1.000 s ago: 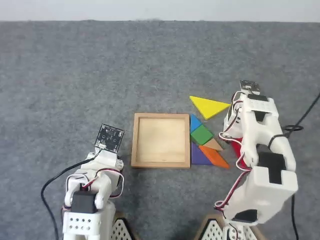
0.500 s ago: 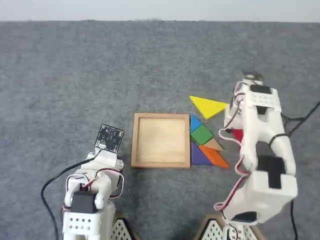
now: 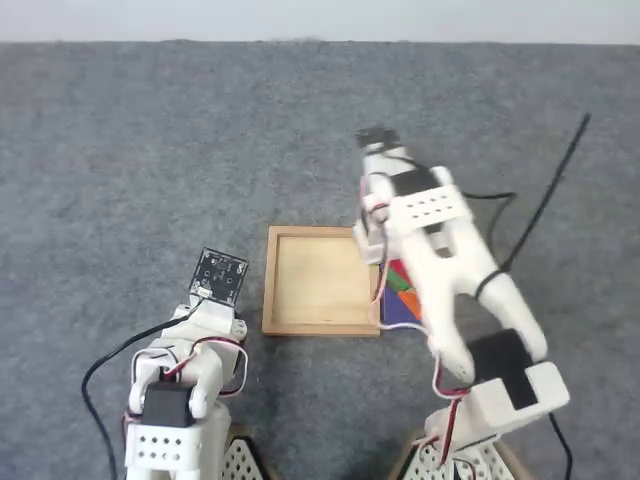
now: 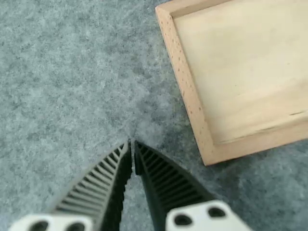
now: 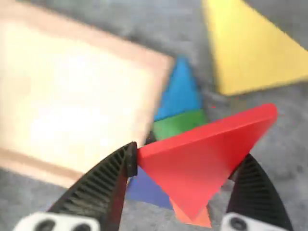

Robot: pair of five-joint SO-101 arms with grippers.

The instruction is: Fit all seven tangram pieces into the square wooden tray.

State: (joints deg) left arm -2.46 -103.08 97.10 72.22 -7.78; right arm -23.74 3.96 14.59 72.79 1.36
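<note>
Beside the tray's right wall, from the high camera, your right arm's wrist hides its own jaws. The square wooden tray (image 3: 268,282) lies bare beside it. The purple piece (image 3: 399,310) peeks out beside the arm. Grey felt carpet (image 3: 120,150) covers the whole table, and a pale wall (image 3: 320,20) closes the far edge.

Ahead of the left gripper (image 4: 131,144), whose jaws are pressed together on nothing, you have open carpet. The tray (image 4: 185,82) sits off to one side of the tips, with a corner of it near them but apart.

Between the jaws of the right gripper (image 5: 187,161) you are clamping the red triangle (image 5: 202,163) edge to edge. It is lifted and tilted, with one point hanging down. Below the jaws lie the blue piece (image 5: 180,94), green piece (image 5: 178,125), purple piece (image 5: 144,190) and orange piece (image 5: 195,219), packed together. The yellow triangle (image 5: 250,53) lies beyond the tips. The tray (image 5: 155,91) is off to one jaw's side, just beside the blue piece.

Expect the triangle to be light, stiff painted wood with slick faces. Clamped across slanted edges, it may pivot or squirt out. A hold nearer its middle, square to one straight edge, looks safer. The felt should keep the loose pieces from sliding, but it gives little room to get a jaw under them.
</note>
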